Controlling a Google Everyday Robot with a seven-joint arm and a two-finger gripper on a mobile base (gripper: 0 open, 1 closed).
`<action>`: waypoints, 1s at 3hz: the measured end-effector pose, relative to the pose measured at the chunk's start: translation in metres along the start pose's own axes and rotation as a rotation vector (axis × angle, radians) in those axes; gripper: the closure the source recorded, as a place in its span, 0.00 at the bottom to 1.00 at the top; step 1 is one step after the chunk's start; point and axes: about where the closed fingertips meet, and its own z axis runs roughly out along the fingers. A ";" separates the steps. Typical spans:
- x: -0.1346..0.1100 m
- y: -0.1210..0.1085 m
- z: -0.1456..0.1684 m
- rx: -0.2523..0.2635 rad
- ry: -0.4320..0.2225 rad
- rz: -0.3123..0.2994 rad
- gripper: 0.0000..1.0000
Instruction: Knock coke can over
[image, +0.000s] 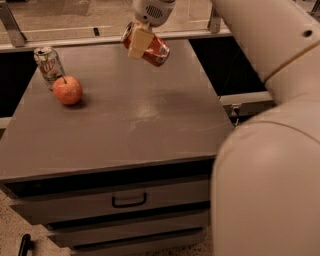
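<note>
Coke can (157, 49) hangs tilted in the air above the far edge of the tabletop (150, 120), well right of the apple (67, 90) and the pale can (48, 66) at far left; in the camera view the end effector (141, 41) is clamped across it, one cream finger over its side. By my reading the task is not finished; the can is off its base but carried, and must yet lie on its side on the tabletop, released.

Pale can (48, 65) upright, table (150, 130) far-left corner; red apple (67, 90) just beside it; drawer handle (129, 201) below.
</note>
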 end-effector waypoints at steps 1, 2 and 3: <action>-0.002 -0.004 0.004 0.074 0.029 -0.030 0.84; -0.002 -0.003 0.009 0.064 0.025 -0.030 0.62; -0.003 -0.003 0.028 0.024 0.001 -0.019 0.38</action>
